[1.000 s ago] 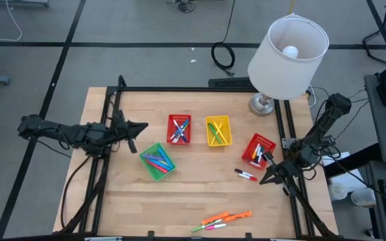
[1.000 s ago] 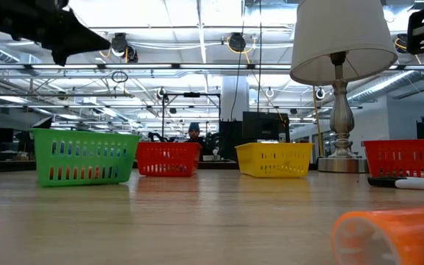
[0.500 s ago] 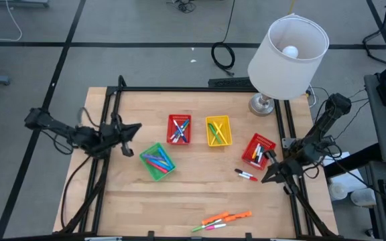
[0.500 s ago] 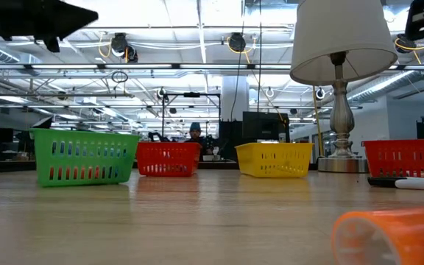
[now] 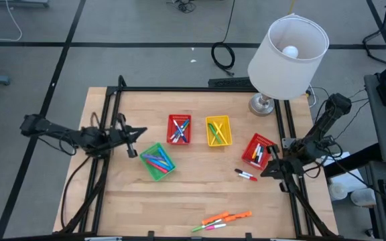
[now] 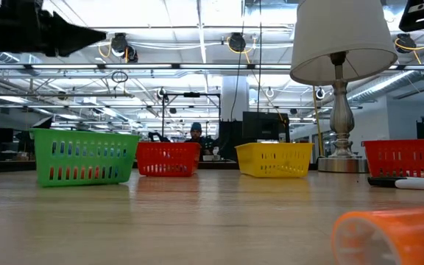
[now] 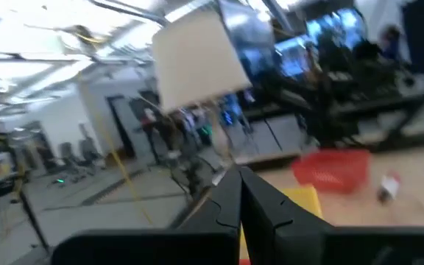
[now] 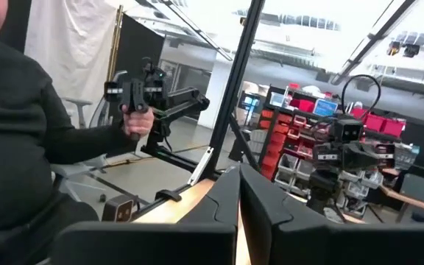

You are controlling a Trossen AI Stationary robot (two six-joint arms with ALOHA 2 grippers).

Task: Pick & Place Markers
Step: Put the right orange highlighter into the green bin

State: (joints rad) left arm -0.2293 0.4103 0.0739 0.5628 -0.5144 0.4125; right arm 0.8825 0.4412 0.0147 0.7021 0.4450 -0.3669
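Markers lie in two loose lots on the table (image 5: 179, 194), the rest already dropped in the mesh baskets.

- Right hand (image 5: 265, 173): fingers pressed together, nothing between them. It hangs over the right edge of the table, tip aimed inward.
- Red-and-white marker (image 5: 246, 175): flat on the wood just beyond the right hand's tip, near but apart from it. Its long axis runs almost in line with the hand's own reach, one end toward the hand, the other toward mid-table. Which end bears the cap is too small to tell.
- Red basket (image 5: 258, 151): just beside that marker and the right hand, with pens in it.
- Left hand (image 5: 137, 132): also shut and empty, hovering at the left side beside the green basket (image 5: 157, 161), well apart from any loose pen.
- Orange and pink markers (image 5: 225, 219): a small cluster at the near edge of the table, lying roughly end to end and side by side, long axes across the table. Far from the left hand, nearer the right, though farther from it than the red-and-white one.

Judgement: the right arm is the better placed for the red-and-white marker. Since the pen lies along the hand's line, the wrist would likely need turning so the fingers close across the barrel, and the fingers must part first.
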